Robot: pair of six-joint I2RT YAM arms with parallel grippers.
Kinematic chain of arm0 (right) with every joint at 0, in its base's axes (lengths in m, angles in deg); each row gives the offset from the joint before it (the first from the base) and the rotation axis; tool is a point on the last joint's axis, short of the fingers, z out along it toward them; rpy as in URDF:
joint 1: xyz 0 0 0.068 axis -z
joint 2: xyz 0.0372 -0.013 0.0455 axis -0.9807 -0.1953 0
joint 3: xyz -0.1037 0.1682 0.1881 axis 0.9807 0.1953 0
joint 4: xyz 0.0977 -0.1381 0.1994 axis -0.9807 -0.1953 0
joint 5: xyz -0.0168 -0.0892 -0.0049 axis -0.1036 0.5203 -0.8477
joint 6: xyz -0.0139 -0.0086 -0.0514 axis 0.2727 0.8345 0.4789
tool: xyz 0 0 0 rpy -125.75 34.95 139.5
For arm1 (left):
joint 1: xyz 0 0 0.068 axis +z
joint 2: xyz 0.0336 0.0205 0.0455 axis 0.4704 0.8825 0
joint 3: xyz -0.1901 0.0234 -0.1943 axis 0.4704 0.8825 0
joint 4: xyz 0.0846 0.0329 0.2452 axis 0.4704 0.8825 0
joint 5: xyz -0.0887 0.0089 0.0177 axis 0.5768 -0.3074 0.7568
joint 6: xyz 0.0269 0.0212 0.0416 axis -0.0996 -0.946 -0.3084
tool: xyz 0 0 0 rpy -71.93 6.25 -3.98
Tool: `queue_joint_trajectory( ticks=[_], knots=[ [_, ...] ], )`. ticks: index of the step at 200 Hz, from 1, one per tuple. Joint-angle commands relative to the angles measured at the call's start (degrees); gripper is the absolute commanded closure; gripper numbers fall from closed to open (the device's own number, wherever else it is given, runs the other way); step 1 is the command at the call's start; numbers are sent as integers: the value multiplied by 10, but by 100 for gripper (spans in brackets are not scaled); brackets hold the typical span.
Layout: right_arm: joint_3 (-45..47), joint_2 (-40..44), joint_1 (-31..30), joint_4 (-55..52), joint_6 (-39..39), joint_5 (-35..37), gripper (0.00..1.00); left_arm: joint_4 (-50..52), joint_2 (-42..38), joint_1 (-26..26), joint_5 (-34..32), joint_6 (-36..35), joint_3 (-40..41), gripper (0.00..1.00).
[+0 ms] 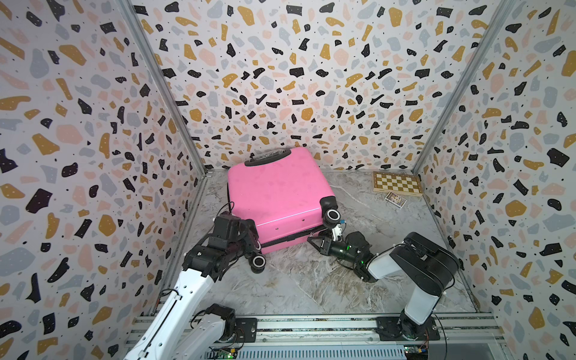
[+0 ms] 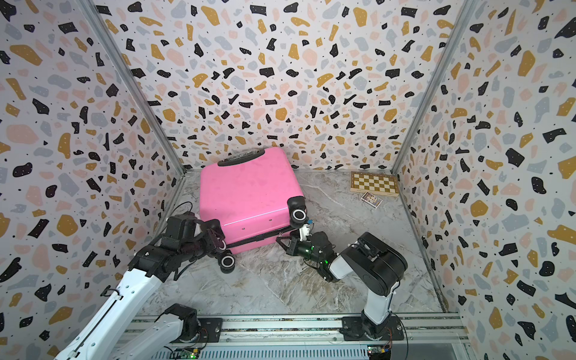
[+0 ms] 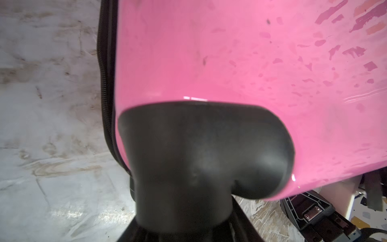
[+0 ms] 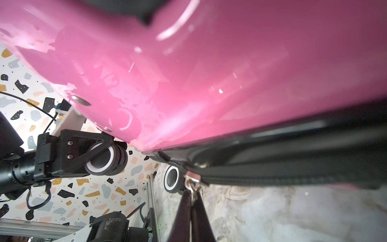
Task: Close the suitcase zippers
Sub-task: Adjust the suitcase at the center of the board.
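The hot-pink suitcase (image 1: 274, 193) (image 2: 249, 190) lies flat at the back left of the marble floor, with its black handle toward the back wall. Along its near side runs the black zipper band (image 1: 290, 238) (image 4: 272, 179), and the seam gapes slightly there. My right gripper (image 1: 311, 240) (image 4: 191, 194) is shut on the small metal zipper pull (image 4: 191, 185), near the right corner wheel. My left gripper (image 1: 253, 240) (image 2: 219, 242) is closed around the upper shell's near-left wheel (image 4: 100, 161). That wheel's black housing (image 3: 199, 157) fills the left wrist view.
A wooden chessboard (image 1: 397, 184) and a small card box (image 1: 395, 199) lie at the back right. A second corner wheel (image 1: 258, 263) rests on the floor below my left gripper. Patterned walls close in three sides, and the arm rail (image 1: 311, 324) runs along the front.
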Motion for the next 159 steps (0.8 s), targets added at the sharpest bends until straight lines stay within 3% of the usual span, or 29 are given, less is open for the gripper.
queue_joint_trajectory(
  ticks=[1,65,100,118,130,159],
  knots=[
    [-49,15,-76,131,17,-154,100,-175,13,-43,78,3,0,100],
    [-102,12,-136,17,97,-155,100,-204,44,-84,82,9,-5,100],
    [-134,28,-153,-117,176,-140,100,-214,64,-109,88,4,-14,100],
    [-141,47,-152,-189,228,-115,100,-222,67,-119,101,-7,-21,95],
    [-146,67,-150,-261,278,-84,100,-217,73,-124,114,-18,-30,85],
    [-126,112,-123,-360,348,-20,100,-156,74,-125,124,-88,-69,31]
  ],
)
